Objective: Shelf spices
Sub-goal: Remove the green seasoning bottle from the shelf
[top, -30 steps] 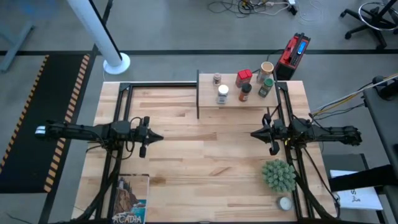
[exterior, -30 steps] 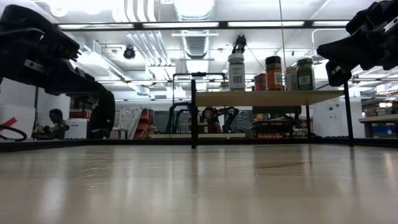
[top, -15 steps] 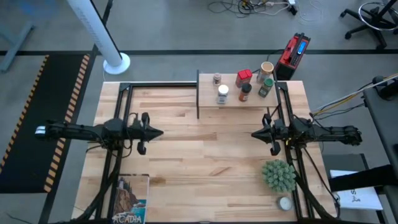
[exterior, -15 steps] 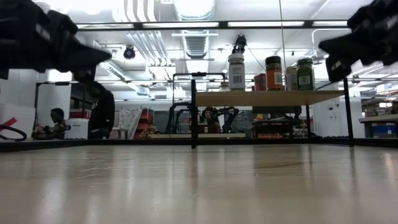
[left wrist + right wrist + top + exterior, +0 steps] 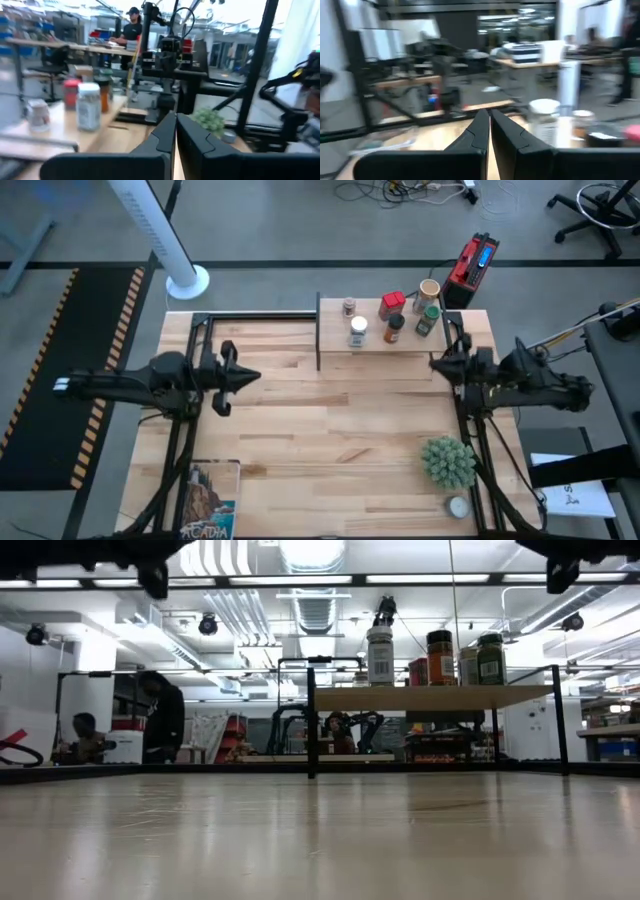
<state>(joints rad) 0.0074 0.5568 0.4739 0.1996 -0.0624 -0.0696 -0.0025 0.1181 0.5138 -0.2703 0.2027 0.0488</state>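
The shelf (image 5: 385, 345) stood at the bench's (image 5: 330, 430) far edge, toward one o'clock from its middle in the high view, with six spices grouped on it. A grey-lidded jar (image 5: 349, 307) sat at the group's ten o'clock, a white-lidded jar (image 5: 358, 331) just nearer, and a red square tin (image 5: 391, 306) at twelve o'clock. A black-lidded jar (image 5: 395, 330) sat close beside the tin, a green-lidded jar (image 5: 427, 320) at three o'clock, and a tan cylinder (image 5: 429, 289) at the far right corner. In the low view the white-lidded jar (image 5: 379, 655), the black-lidded jar (image 5: 440, 657) and the green-lidded jar (image 5: 490, 658) stood upright on the shelf's (image 5: 430, 698) light wooden top between thin dark uprights. The left pincer (image 5: 238, 377) hung over the bench at nine o'clock, pointing toward the centre and well apart from the shelf; its wrist view showed the fingers (image 5: 162, 137) pressed together, closed on nothing. The right pincer (image 5: 436, 363) hung at three o'clock, near the shelf's right end, and its own wrist view showed its fingers (image 5: 479, 131) likewise closed and empty. A spiky green plant (image 5: 447, 462) stood at five o'clock with a small white round tin (image 5: 458, 506) just nearer the front edge. A booklet (image 5: 210, 500) lay at seven o'clock.
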